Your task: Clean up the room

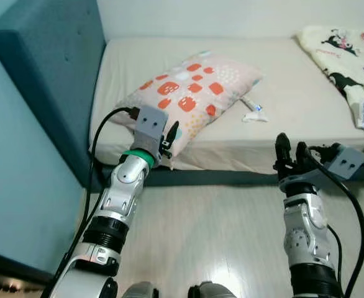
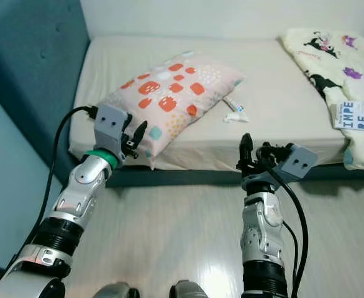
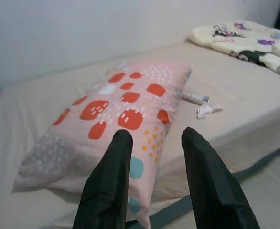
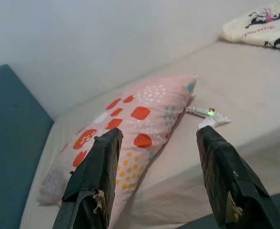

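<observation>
both pincers are up in front of us at the near edge of the bed. our left gripper (image 1: 169,138) sits at about 10 o'clock from our stance, fingers apart with a clear gap, tips just at the near corner of the pink rectangular fabric pillow with orange and red blotches (image 1: 191,93); can't tell if they touch it. our right gripper (image 1: 292,155) is at about 2 o'clock, fingers spread wide in the wrist view, holding nothing, level with the mattress edge.

pillow lies diagonally on the beige mattress (image 1: 294,118), long axis running from 11 o'clock near corner out toward 12 o'clock. just beside its far right side, at roughly 1 o'clock, we see a small white tube with a blue cap (image 1: 251,104) touching a crumpled white scrap of paper or tissue (image 1: 255,116).

cream fabric blanket with cartoon cat prints (image 1: 346,59) is bunched at 2 o'clock, hanging over the bed edge. teal padded headboard (image 1: 51,74) stands at 10 o'clock. pale wood-look floor (image 1: 219,236) underfoot.
</observation>
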Motion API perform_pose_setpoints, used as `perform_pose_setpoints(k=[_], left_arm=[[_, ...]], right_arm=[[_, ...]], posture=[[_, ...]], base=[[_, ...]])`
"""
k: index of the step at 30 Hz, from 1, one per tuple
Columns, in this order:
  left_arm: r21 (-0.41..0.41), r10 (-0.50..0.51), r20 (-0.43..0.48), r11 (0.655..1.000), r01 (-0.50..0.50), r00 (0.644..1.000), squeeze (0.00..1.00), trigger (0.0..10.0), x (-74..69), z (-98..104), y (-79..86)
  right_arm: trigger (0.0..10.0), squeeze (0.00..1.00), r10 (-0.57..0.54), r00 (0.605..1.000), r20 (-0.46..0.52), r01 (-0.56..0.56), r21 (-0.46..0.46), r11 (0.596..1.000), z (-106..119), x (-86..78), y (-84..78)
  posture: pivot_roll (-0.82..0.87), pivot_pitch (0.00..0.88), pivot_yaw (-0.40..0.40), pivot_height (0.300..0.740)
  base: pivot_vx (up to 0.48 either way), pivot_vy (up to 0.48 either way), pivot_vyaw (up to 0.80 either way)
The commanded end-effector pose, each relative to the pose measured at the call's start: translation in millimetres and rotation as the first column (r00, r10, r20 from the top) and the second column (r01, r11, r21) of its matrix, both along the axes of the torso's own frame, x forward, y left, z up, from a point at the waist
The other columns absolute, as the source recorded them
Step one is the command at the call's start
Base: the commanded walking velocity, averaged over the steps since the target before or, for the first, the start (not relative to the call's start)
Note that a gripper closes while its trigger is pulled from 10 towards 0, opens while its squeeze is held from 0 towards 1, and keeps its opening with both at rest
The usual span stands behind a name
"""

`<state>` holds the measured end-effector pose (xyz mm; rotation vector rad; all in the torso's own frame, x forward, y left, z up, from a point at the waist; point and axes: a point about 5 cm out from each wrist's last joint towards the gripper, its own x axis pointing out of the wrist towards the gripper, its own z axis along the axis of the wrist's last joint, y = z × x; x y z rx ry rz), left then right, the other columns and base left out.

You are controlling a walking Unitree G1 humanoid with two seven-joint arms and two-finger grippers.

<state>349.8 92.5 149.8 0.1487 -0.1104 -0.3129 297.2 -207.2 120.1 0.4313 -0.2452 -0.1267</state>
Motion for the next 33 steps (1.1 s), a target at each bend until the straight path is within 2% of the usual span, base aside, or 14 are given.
perform_pose_setpoints(k=[1,28,33], left_arm=[[0.000,-0.005,-0.011,1.000,0.005,1.000,0.00,10.0,-0.2,-2,-1.6],[0.007,0.001,-0.016,1.000,-0.001,1.000,0.00,10.0,-0.8,-5,-0.3],[0.028,0.019,-0.039,0.999,-0.018,0.999,0.00,10.0,-1.1,-13,3.5]], right_arm=[[10.0,0.00,-0.012,1.000,-0.019,0.013,0.005,1.000,-5,-1.8,-3.4],[10.0,0.00,0.008,1.000,-0.029,-0.008,-0.005,1.000,-9,-0.8,0.8],[10.0,0.00,0.020,0.999,-0.043,-0.021,-0.017,1.000,-12,-1.4,3.4]], posture=[[-0.03,0.000,0.042,0.740],[-0.03,0.000,0.043,0.740],[-0.03,0.000,0.043,0.740]], base=[[0.472,0.000,0.00],[0.472,0.000,0.00],[0.472,0.000,0.00]])
